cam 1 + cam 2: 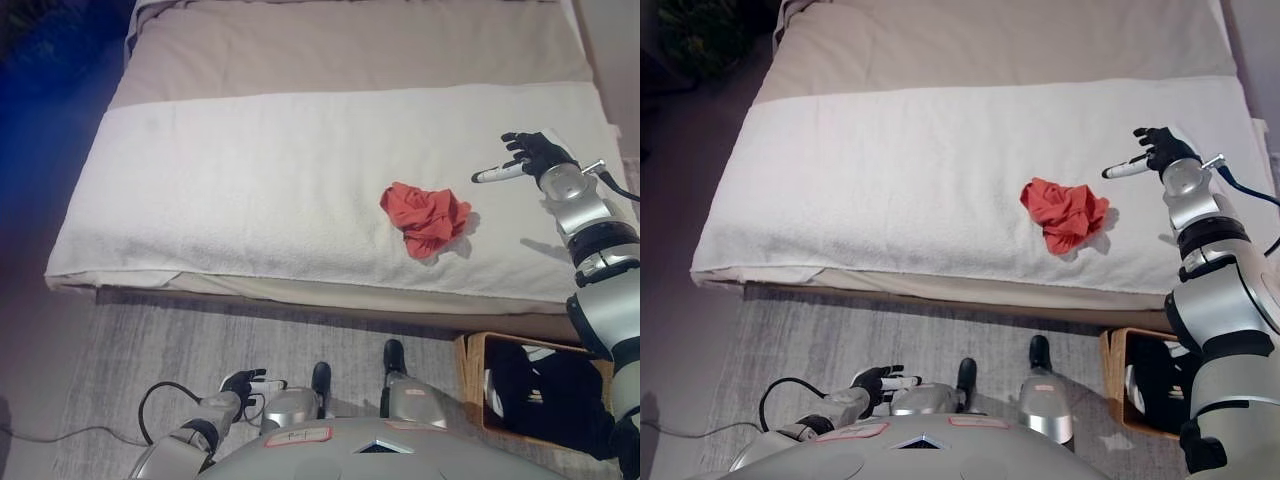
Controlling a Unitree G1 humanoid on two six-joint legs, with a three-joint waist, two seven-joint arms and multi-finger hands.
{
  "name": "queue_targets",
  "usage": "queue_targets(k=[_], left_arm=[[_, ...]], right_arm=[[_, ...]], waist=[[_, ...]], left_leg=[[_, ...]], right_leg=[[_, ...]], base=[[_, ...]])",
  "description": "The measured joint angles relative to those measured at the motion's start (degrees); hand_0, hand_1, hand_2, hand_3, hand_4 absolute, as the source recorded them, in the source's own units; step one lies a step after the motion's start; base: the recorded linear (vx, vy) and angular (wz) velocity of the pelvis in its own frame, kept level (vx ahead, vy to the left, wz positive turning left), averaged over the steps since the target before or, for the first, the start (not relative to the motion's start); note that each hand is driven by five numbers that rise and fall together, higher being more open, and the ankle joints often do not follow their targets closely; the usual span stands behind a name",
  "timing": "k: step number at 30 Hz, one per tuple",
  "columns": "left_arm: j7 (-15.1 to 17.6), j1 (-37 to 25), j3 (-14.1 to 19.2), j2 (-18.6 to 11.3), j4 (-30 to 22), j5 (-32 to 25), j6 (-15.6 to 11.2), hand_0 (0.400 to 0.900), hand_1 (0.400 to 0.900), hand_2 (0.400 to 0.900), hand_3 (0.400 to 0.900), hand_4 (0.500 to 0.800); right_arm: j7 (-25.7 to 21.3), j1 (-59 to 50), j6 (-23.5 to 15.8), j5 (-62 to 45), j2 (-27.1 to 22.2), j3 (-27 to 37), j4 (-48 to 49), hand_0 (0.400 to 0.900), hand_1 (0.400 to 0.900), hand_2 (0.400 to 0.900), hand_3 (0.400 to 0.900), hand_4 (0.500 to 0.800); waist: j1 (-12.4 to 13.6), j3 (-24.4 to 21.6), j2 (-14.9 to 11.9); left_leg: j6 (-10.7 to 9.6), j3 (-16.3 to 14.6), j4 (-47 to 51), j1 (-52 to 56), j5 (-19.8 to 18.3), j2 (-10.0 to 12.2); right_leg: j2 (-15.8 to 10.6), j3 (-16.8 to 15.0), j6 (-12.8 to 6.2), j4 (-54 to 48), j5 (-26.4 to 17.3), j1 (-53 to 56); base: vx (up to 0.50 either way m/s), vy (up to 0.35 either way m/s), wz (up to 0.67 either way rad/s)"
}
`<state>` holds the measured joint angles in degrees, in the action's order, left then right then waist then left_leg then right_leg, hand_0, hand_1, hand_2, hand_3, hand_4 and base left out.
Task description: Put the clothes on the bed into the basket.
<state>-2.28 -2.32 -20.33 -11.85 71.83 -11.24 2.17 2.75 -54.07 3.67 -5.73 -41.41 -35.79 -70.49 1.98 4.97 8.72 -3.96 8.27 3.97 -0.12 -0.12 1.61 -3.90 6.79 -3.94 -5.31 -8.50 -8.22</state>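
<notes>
Left eye view shows one garment, a crumpled red-orange cloth (425, 218), lying on the white blanket (250, 190) that covers the near part of the bed (350, 45). The cloth sits right of the blanket's centre, closer to the near edge than to the far edge, and it rests flat in a loose heap with folds bunched toward its lower right side.

The right hand (522, 156) is raised above the blanket, to the right of the cloth and slightly farther from the robot. The hand and the cloth are apart, with bare blanket between them. Its fingers are extended and relaxed, with one dark-tipped white finger pointing left toward the cloth. The hand holds nothing.

The wicker basket (472, 372) stands on the floor at the lower right, just in front of the near edge of the bed and below the right arm. Dark and white items lie inside it; they appear to be clothes, though the arm hides much of the interior.

The left hand (878, 381) hangs low at the lower left, over the grey rug (200, 340), well apart from the bed. Its fingers are loosely spread and empty.

Beyond the blanket, the far part of the bed is covered with a beige sheet (1000, 40).
</notes>
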Motion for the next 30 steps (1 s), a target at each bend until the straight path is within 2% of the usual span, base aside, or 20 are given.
queue_targets(k=[10,16,20,23,30], left_arm=[[0.5,-0.5,-0.9,0.0,-2.8,-0.9,-1.2,0.900,0.900,0.900,0.900,0.800],[0.5,-0.5,-2.5,0.0,-3.7,-0.9,-1.1,0.900,0.900,0.900,0.900,0.800],[0.5,-0.6,-3.0,0.0,-4.4,-0.9,-1.1,0.900,0.900,0.900,0.900,0.800],[0.5,-1.0,-3.1,0.0,-4.4,-0.9,-1.2,0.900,0.900,0.900,0.900,0.800],[0.5,-1.6,-3.2,0.0,-4.7,-0.9,-1.2,0.900,0.900,0.900,0.900,0.800]], right_arm=[[-1.2,-3.9,0.2,-0.1,-0.1,0.0,-3.1,0.900,0.900,0.900,0.900,0.800],[-1.6,-4.1,0.6,-0.2,-0.3,0.0,-3.9,0.900,0.900,0.900,0.900,0.800],[-1.8,-4.1,0.6,-0.4,0.0,0.2,-4.8,0.900,0.900,0.900,0.900,0.800],[-2.3,-4.1,0.6,-0.6,0.1,0.4,-5.3,0.900,0.900,0.900,0.900,0.800],[-2.5,-4.1,0.6,-1.5,2.2,2.4,-5.6,0.900,0.900,0.900,0.900,0.800]], waist=[[0.6,4.6,3.9],[1.8,7.2,6.0],[2.1,7.6,6.1],[3.0,7.7,6.1],[3.0,8.7,6.4]], left_leg=[[-1.8,1.3,-0.1,-4.7,1.9,-0.1],[-1.9,1.5,0.0,-6.3,2.6,-0.1],[-2.0,2.8,0.2,-7.1,2.9,-0.2],[-2.1,3.0,0.5,-7.2,3.0,-0.2],[-2.1,3.3,0.6,-7.7,3.2,-0.3]], right_leg=[[-0.5,2.7,0.59,0.2,-0.5,-3.4],[-0.7,4.2,0.60,0.2,-0.5,-4.2],[-0.9,5.4,0.59,0.2,-0.5,-4.5],[-1.0,5.6,0.57,0.2,-0.4,-4.6],[-1.2,5.9,0.58,0.2,-0.4,-5.0]], base=[[-0.03,-0.028,0.17],[0.01,-0.005,0.14],[0.01,0.007,0.12],[0.02,0.015,0.07],[0.02,0.014,0.04]])
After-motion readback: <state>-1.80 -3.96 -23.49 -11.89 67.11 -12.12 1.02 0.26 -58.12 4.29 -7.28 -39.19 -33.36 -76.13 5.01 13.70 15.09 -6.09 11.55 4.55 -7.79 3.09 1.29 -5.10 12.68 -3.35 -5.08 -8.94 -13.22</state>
